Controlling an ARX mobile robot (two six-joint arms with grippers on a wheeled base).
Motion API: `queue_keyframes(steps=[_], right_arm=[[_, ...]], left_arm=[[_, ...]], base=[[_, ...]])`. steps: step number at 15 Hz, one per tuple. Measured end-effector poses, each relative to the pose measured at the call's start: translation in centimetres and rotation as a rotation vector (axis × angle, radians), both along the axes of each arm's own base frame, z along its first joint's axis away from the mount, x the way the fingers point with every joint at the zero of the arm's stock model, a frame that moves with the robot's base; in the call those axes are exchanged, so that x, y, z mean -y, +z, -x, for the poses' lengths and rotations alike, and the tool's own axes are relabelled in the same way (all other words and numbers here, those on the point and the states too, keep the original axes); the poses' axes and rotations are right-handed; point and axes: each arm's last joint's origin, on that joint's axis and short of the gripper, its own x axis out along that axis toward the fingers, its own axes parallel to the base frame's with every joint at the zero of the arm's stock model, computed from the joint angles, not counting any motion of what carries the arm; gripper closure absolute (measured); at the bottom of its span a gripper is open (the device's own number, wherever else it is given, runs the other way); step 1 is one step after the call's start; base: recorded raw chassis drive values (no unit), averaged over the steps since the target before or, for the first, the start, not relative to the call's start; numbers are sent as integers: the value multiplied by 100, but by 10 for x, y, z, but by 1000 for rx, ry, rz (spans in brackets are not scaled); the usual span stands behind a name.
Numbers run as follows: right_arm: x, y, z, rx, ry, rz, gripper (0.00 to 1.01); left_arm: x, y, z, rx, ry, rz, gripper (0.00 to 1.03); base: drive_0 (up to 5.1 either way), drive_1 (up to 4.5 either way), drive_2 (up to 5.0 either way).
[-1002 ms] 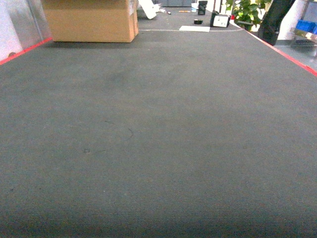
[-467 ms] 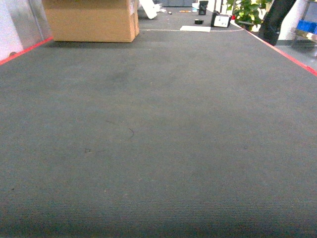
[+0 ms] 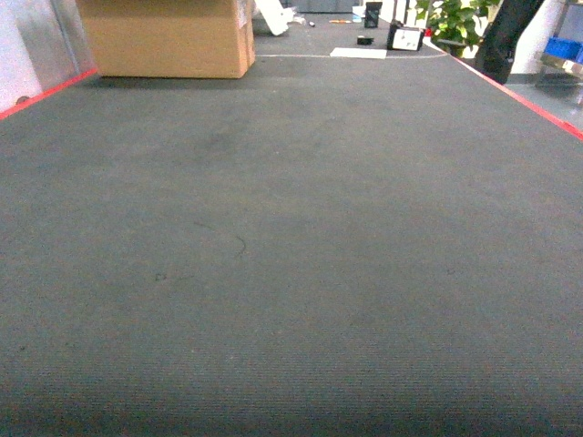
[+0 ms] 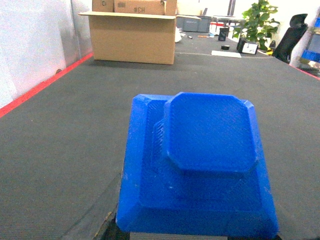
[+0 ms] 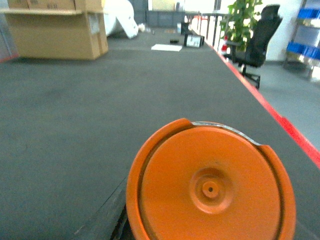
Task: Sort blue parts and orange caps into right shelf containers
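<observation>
Left claw: not visible; its state cannot be told, though a blue part (image 4: pixel 200 165) fills the left wrist view, probably carried. Right claw: likewise unseen, behind an orange cap (image 5: pixel 212 187). Beyond lies dark carpet (image 3: pixel 291 237), with a cardboard box (image 3: pixel 168 36) far left. Over the last second the head view has barely shifted. Crates appear only at the far right, so the robot is probably in transit.

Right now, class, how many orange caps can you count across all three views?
1: the orange cap fills the bottom of the right wrist view, close to the camera. None shows in the other views; others may be out of frame.
</observation>
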Motion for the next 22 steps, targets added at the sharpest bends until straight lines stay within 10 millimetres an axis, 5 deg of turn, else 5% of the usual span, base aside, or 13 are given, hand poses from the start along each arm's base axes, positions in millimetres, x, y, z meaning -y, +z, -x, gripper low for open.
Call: queue_keyframes(steps=[22], right_arm=[[0,-1,8,9,0,0,56]], left_arm=[[0,-4,10,-16,2,0,59]], base=[[-16,-16,-16]])
